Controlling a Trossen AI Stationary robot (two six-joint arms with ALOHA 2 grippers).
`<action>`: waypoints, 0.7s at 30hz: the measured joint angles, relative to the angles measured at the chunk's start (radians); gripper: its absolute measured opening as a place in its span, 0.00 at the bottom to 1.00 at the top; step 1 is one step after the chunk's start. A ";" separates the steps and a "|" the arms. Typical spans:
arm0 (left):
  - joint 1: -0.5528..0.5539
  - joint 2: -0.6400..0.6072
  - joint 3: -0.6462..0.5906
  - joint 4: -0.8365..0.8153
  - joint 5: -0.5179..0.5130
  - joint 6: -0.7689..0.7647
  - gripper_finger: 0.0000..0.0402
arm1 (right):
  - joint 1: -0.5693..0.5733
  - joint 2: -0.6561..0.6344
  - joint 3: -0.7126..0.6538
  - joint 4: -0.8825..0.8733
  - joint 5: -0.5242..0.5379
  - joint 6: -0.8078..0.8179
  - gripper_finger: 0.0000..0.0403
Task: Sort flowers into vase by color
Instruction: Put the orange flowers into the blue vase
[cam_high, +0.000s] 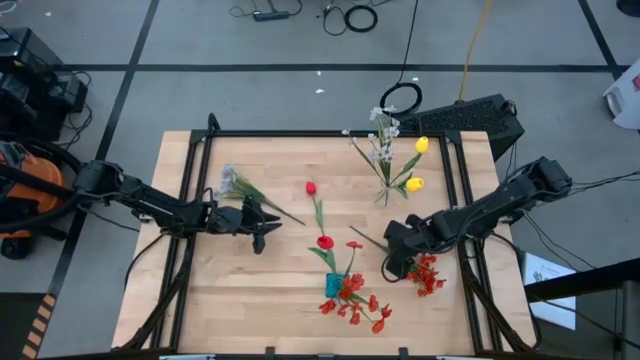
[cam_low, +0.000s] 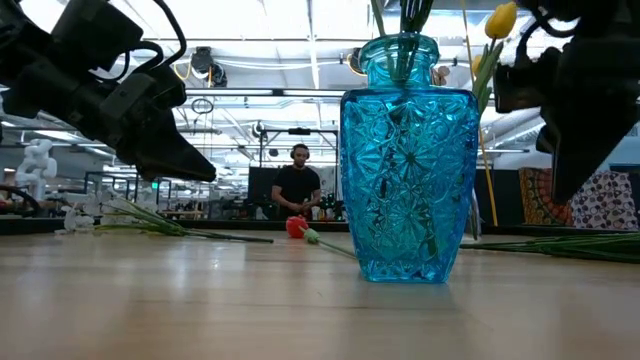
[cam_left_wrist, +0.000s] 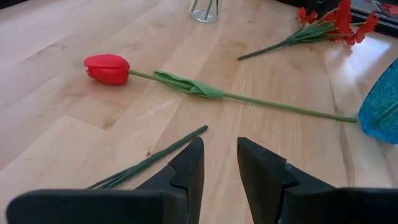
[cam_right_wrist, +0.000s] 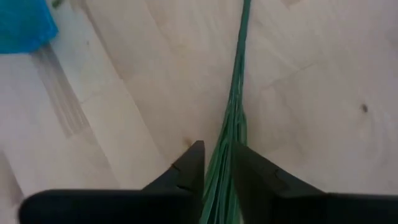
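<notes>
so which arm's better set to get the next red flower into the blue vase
Right. The right gripper already has its fingers above the green stems of the red blossom spray, lying just beside the blue vase. The left gripper is empty, near the white sprig's stem.

Blue cut-glass vase (cam_low: 408, 160) (starburst pattern); red tulip (cam_left_wrist: 107, 68); yellow tulips (cam_high: 418, 165).

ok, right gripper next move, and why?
Probably lower and close. The right gripper is part open above the red spray's stems, which still lie along the table. It has to grip them before carrying them to the blue vase, which already holds red blossoms.
</notes>
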 joint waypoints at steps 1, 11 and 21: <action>0.000 0.000 0.000 0.000 -0.003 0.000 0.25 | 0.000 0.007 0.000 -0.001 -0.005 -0.001 0.23; 0.000 0.000 0.000 -0.002 -0.008 0.001 0.25 | 0.000 0.108 0.000 -0.011 -0.045 -0.017 0.45; 0.000 0.000 0.000 -0.003 -0.008 -0.023 0.25 | 0.002 0.209 0.004 -0.025 -0.111 -0.020 0.51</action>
